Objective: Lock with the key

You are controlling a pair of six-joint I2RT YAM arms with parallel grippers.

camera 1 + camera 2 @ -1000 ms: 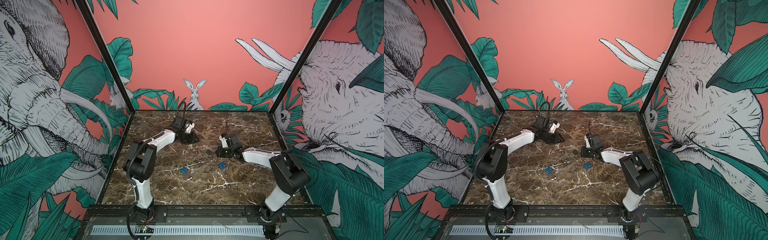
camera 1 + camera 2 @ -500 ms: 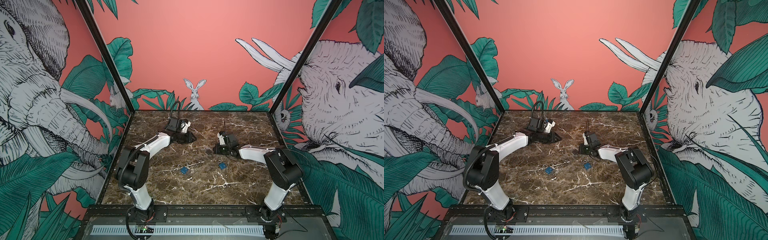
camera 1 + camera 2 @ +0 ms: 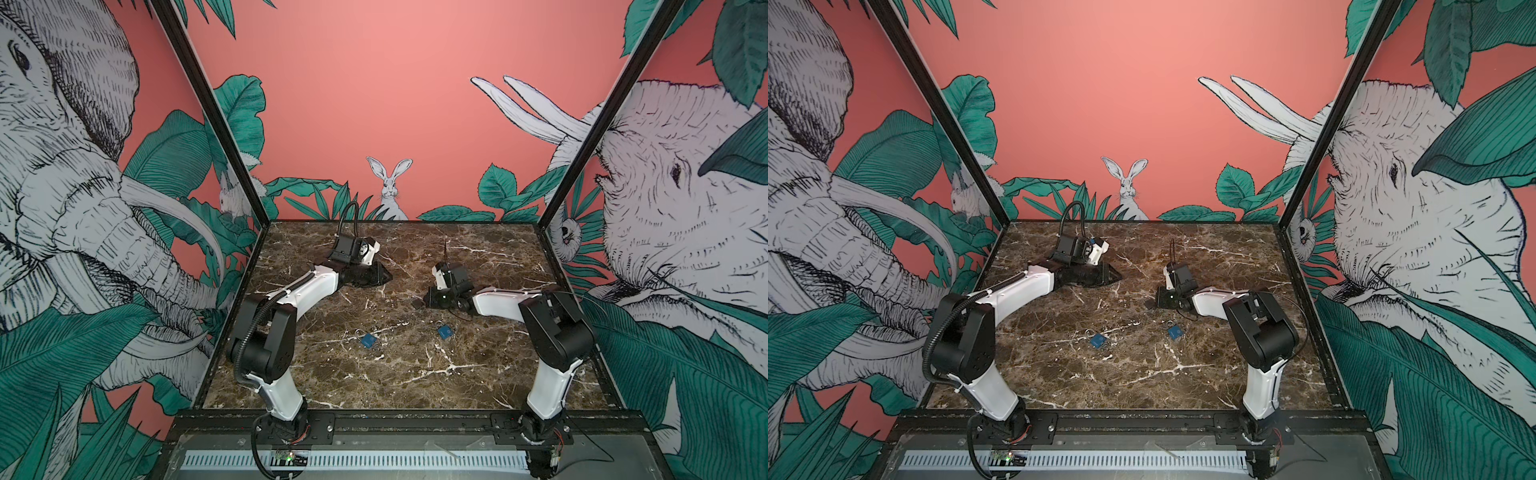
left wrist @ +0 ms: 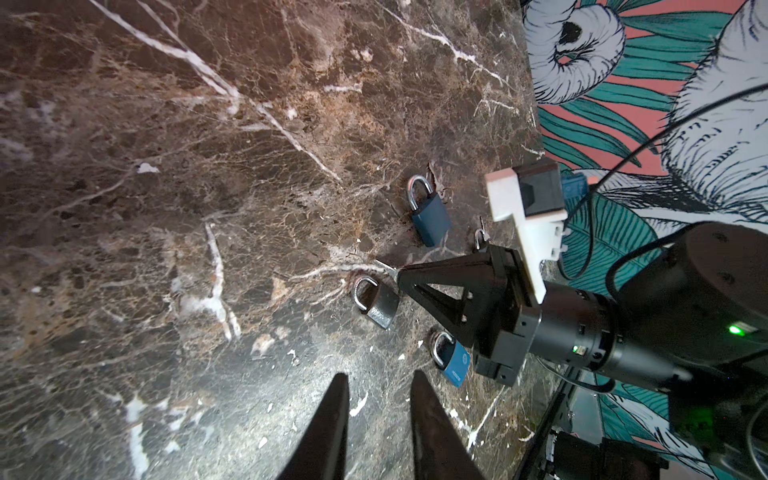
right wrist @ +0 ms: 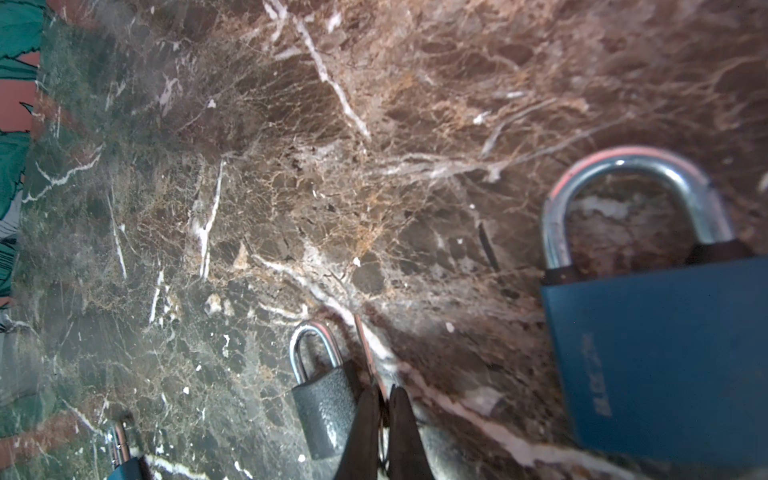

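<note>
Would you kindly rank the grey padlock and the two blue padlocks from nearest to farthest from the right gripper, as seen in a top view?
1. Grey padlock, at the right gripper's tips.
2. Right blue padlock, right of centre.
3. Left blue padlock, left of centre.

Quick update on the last second: the right elbow (image 3: 555, 332) has swung in toward the middle, and the right gripper (image 3: 427, 298) has crept further left. That puts the key (image 4: 385, 267) it's pinching just beside the dark padlock (image 4: 379, 305). On the other side the left elbow (image 3: 266, 336) dropped down and out to the left, and the left gripper (image 3: 390, 276) backed off a touch leftward.
</note>
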